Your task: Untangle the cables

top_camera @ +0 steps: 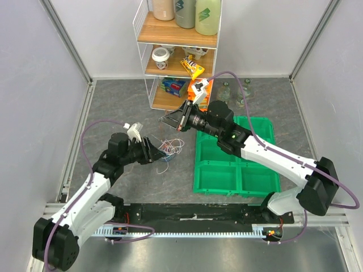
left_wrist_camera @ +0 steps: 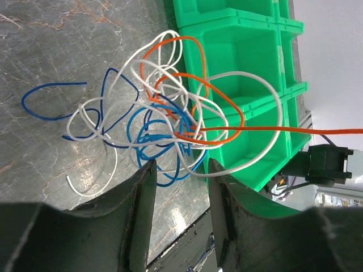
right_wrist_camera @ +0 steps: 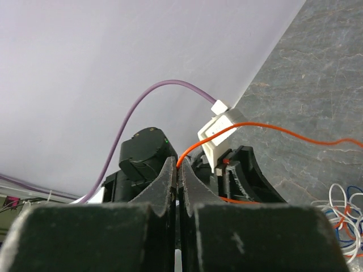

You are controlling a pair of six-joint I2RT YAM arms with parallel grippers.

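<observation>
two robot arms (top_camera: 85, 198) stand at the near edge of the worktop (top_camera: 125, 102), with one claw each: a left claw (left_wrist_camera: 180, 175) and a right claw (right_wrist_camera: 177, 170). one tangle of cables (left_wrist_camera: 170, 133) shows four colours: white, orange, dark blue and lighter blue. the knot hides how many wires each colour has, except that a single orange cable (left_wrist_camera: 317, 131) leaves it. one green tray (top_camera: 218, 178) shows at least four compartments. one white wire rack (top_camera: 138, 34) has three wooden shelves, with three containers (top_camera: 185, 12) on the top one.
</observation>
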